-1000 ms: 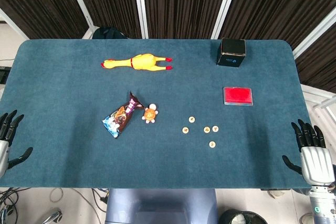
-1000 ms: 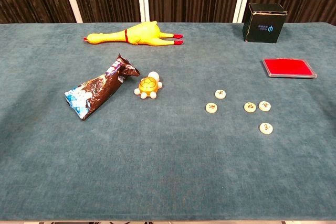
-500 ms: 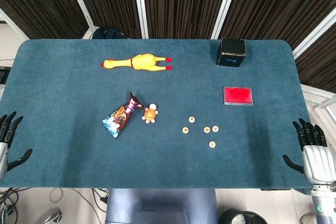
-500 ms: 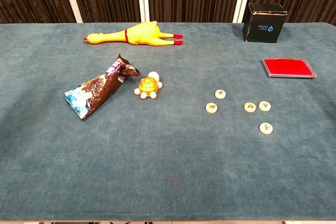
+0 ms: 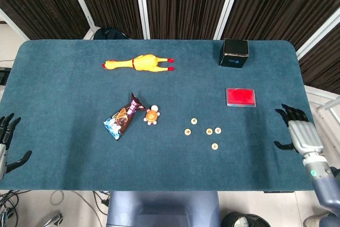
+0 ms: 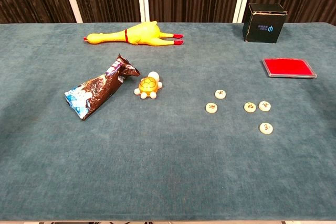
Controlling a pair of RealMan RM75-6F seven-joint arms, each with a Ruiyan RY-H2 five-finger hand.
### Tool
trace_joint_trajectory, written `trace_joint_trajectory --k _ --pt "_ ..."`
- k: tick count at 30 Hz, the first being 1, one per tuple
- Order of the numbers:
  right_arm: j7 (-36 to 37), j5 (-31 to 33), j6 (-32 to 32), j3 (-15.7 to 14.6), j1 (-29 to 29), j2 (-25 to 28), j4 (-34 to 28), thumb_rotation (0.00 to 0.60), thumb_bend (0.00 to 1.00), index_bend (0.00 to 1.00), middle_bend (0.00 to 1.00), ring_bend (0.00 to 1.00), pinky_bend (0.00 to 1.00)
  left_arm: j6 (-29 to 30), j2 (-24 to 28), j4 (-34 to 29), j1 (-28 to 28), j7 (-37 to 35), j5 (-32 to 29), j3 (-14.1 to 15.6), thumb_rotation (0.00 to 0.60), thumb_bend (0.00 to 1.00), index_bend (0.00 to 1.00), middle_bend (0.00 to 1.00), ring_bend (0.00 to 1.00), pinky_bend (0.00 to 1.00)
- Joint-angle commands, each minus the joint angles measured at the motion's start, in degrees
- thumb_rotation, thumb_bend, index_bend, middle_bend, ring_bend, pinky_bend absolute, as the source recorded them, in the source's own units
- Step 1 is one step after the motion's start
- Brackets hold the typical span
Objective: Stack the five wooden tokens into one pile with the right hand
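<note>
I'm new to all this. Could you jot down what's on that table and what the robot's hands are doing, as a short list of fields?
surface: blue-green felt table
tokens: five small round wooden tokens, all lying flat and apart, none stacked
right hand: open, holding nothing, at the table's right edge
left hand: open, holding nothing, at the left edge
toys: yellow rubber chicken; small orange turtle toy
packet: brown snack bag, beside the turtle
right side: flat red case; black cube box
</note>
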Motion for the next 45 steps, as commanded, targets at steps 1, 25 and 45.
trace_joint_trajectory --k 1,25,45 --pt "-5.99 8.05 -6.2 2.06 6.47 -1.26 0.88 0.6 0.24 0.2 0.0 0.04 0.0 -0.02 0.03 -0.07 0.05 -0.24 -0.05 0.01 0.6 0.2 0.09 0.0 0.0 0.0" --pt "-22.15 23.02 -5.19 -2.02 17.42 -19.0 8.03 0.6 0.29 0.35 0.0 0.04 0.0 -0.88 0.11 -0.47 0.16 -0.83 -1.14 -0.26 0.6 0.2 0.09 0.0 0.0 0.01" --pt "-25.16 25.33 -0.95 -2.75 19.36 -25.49 9.02 0.6 0.34 0.39 0.0 0.05 0.0 -1.2 0.25 -0.63 0.19 -1.63 -1.51 -0.43 0.6 0.2 0.09 0.0 0.0 0.01"
